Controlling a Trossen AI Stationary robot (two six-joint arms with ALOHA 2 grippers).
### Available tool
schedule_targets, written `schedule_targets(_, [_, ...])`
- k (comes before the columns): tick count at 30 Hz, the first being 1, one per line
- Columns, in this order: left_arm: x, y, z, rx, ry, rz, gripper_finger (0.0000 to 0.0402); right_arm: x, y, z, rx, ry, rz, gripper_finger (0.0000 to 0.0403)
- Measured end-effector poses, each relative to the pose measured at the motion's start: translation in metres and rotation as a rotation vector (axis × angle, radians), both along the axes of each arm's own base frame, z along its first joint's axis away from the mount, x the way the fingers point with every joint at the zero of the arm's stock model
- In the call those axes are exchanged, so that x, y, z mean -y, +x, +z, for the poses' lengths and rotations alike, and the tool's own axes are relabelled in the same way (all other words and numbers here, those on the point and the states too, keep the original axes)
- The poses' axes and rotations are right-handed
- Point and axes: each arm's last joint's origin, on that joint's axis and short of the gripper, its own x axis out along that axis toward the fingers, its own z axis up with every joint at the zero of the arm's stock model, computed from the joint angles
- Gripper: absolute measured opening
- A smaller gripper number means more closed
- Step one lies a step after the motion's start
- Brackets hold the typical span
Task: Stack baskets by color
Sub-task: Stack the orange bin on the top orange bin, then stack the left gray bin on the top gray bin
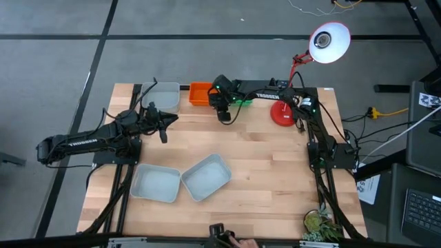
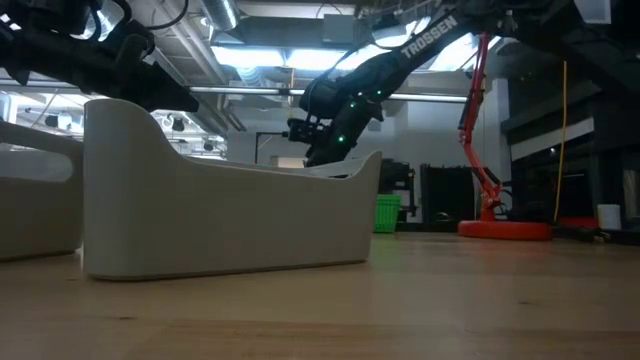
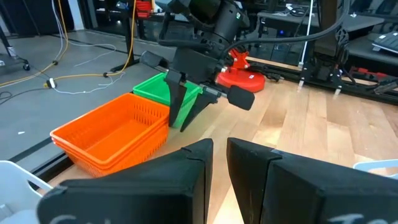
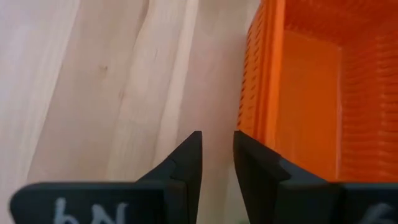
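A nested stack of orange baskets [image 3: 112, 134] sits on the table at its far edge [image 1: 200, 94], with a green basket [image 3: 155, 90] just to its right. One grey-white basket [image 1: 162, 96] stands at the far left, and two more [image 1: 156, 184] [image 1: 205, 177] rest side by side near the front. My right gripper [image 4: 217, 146] slants down over bare wood beside the orange stack's near wall; it is open by a narrow gap and holds nothing. My left gripper [image 3: 219, 162] hovers level at the left [image 1: 164, 132], narrowly open and empty.
A red desk lamp stands with its base [image 1: 283, 114] at the far right of the table, close to the right arm. A small plant [image 1: 318, 224] sits at the near right corner. Bare wood lies across the table's middle and right.
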Motion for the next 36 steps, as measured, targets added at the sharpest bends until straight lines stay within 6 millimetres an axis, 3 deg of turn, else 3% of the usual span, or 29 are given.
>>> schedule_targets(3, [0.0, 0.0, 0.0, 0.0, 0.0, 0.0, 0.0041, -0.002, 0.0, 0.0, -0.013, 0.014, -0.006, 0.0091])
schedule_targets(7, [0.0, 0.0, 0.0, -0.008, 0.014, -0.009, 0.0041, -0.019, -0.001, 0.009, -0.042, 0.092, -0.005, 0.0091])
schedule_targets(11, [0.002, 0.001, 0.02, -0.082, 0.059, -0.035, 0.0041, -0.048, -0.017, 0.05, -0.146, 0.187, 0.007, 0.0091])
schedule_targets(17, [0.01, 0.008, 0.056, -0.392, -0.041, -0.127, 0.0041, -0.077, -0.069, 0.101, -0.388, 0.375, -0.093, 0.0091])
schedule_targets(22, [0.024, 0.025, 0.063, -0.593, -0.017, -0.312, 0.0041, -0.102, -0.104, 0.128, -0.427, 0.515, -0.137, 0.0091])
schedule_targets(27, [0.04, 0.038, 0.064, -0.631, 0.022, -0.426, 0.0042, -0.13, -0.147, 0.142, -0.418, 0.532, -0.167, 0.0091])
schedule_targets(36, [0.066, 0.045, 0.048, -0.815, -0.244, -0.538, 0.0097, -0.168, -0.212, 0.136, -0.189, 0.574, -0.237, 0.0091])
